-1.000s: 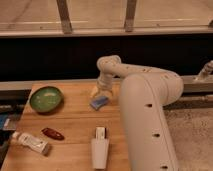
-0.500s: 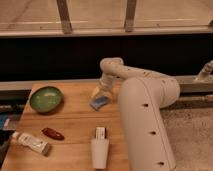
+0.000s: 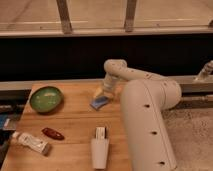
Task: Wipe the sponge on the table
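The sponge [image 3: 98, 103] is a small light-blue block lying on the wooden table [image 3: 75, 120], near its back edge and right of the middle. My gripper [image 3: 104, 93] points down right above the sponge's far end, touching it or nearly so. The arm's white wrist [image 3: 114, 70] rises behind it, and the thick arm link [image 3: 147, 120] fills the right side of the view, hiding the table's right part.
A green bowl [image 3: 46, 98] sits at the back left. A dark red oblong object [image 3: 52, 133] and a white tube [image 3: 32, 143] lie at the front left. A white cup [image 3: 99, 150] stands at the front middle. A dark wall runs behind the table.
The gripper has come down a little closer onto the sponge and the wrist has shifted slightly right. The sponge has barely moved.
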`<state>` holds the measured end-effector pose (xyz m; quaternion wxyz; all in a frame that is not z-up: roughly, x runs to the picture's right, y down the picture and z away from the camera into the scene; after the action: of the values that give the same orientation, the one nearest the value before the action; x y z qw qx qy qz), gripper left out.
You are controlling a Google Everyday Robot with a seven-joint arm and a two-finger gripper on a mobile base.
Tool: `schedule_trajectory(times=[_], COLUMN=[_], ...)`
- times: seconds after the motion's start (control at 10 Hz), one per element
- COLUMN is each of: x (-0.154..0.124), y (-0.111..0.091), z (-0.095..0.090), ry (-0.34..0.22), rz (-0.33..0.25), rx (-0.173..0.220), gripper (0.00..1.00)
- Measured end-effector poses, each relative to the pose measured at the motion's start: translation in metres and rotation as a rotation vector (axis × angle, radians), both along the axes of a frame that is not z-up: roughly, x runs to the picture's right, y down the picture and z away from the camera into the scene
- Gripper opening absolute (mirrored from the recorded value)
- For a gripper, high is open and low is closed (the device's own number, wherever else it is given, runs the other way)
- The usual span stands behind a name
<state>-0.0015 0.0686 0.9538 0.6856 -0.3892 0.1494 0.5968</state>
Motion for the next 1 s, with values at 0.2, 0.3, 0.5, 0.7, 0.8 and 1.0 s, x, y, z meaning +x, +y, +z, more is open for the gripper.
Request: schedule_trajectory(times=[0.2,0.3,0.5,0.7,0.8,1.0], x=[-0.007,-0.011,-0.016,-0.016,-0.016,-0.014], y=[0.003,0.003,0.005,0.006,0.006,0.006], z=[-0.004,-0.005,-0.005,-0.002,-0.002,-0.002], ry=[-0.010,-0.015,-0.019,-0.020,-0.020,-0.023], rz=[-0.014,-0.020,-0.030,-0.036,-0.040,-0.048], rx=[0.002,0.004,0.003,0.000,0.003,0.012], gripper=[0.80,0.80,0.80,0.79,0.73,0.47])
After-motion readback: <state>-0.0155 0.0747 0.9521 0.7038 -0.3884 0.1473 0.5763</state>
